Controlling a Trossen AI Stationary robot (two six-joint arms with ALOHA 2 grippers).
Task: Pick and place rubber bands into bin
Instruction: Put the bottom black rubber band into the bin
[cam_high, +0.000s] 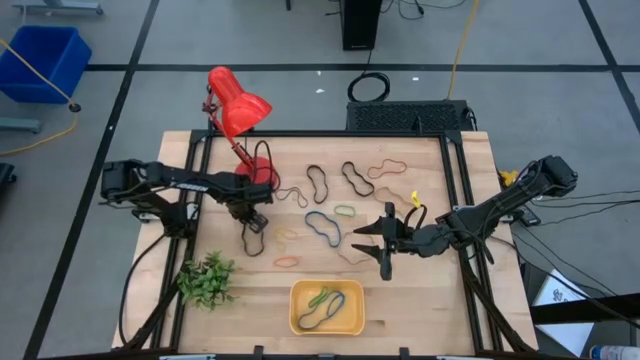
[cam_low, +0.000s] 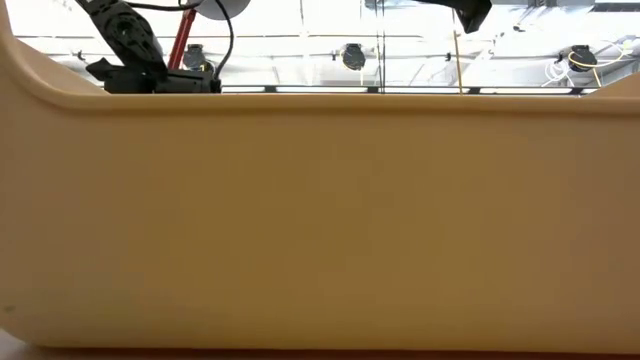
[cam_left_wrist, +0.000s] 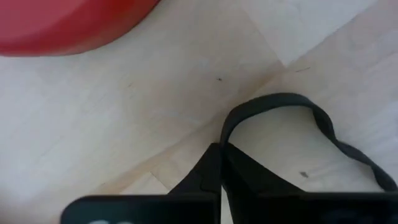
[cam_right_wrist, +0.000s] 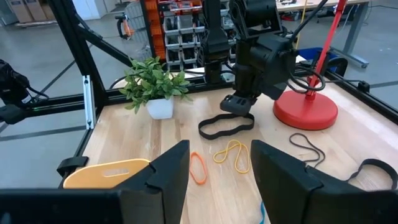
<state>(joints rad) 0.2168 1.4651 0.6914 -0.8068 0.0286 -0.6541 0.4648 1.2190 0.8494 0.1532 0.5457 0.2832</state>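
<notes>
**Left gripper pinches a black band; most bands remain on the table**

High view: the bin (cam_high: 326, 307) holds two rubber bands; about ten lie on the table (cam_high: 440, 300).

Left wrist view: the left gripper (cam_left_wrist: 221, 177), pressed together, pinches the black band (cam_left_wrist: 292, 115).

Right wrist view: the right gripper (cam_right_wrist: 219, 168) is spread, holding nothing.

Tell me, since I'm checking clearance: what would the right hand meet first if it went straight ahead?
Probably the left arm, with its hand on the black rubber band; depth is unclear.
</notes>
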